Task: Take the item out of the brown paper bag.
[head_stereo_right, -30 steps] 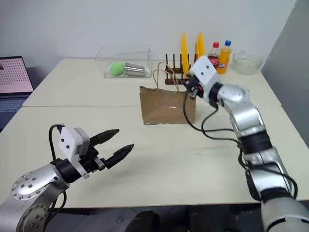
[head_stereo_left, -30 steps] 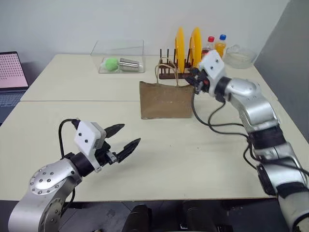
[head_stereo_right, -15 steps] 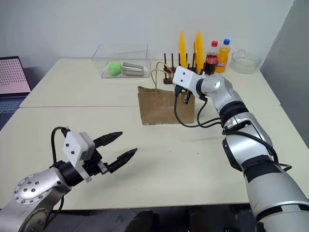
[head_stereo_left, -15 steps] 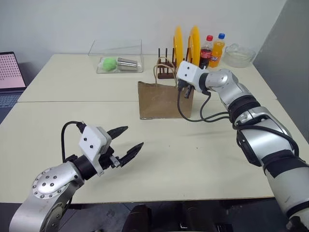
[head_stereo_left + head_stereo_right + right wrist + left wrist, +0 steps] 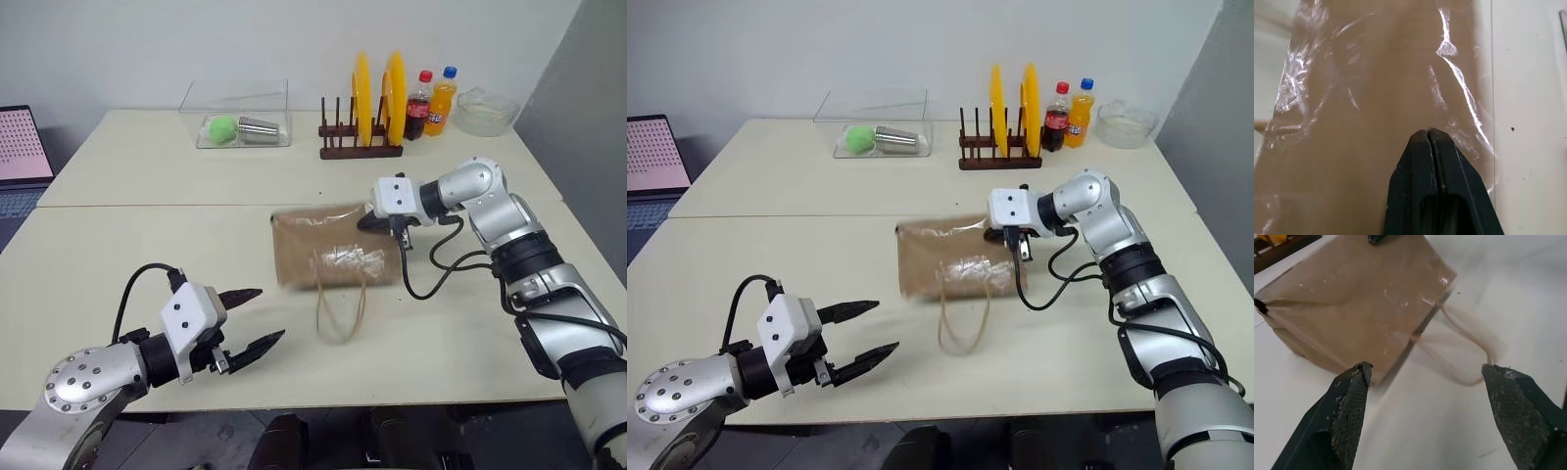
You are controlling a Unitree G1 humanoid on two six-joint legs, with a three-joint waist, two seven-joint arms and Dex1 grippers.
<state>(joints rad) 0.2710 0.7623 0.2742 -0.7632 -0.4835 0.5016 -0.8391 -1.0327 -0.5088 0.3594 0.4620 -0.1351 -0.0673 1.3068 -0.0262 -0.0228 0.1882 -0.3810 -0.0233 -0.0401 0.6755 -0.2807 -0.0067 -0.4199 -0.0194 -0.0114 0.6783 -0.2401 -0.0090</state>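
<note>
Left eye view: brown paper bag [image 5: 333, 247] lies tipped on the bench [image 5: 470, 323]; the closed, empty right hand [image 5: 370, 220] could push it toward the wide-open, empty left hand [image 5: 253, 320].

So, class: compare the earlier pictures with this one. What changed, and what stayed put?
The paper bag has tipped from upright onto its side, handles toward the robot. The right gripper, shut, came down with it. The left gripper stays open and apart. The plate rack, bottles and clear box are unchanged.
</note>
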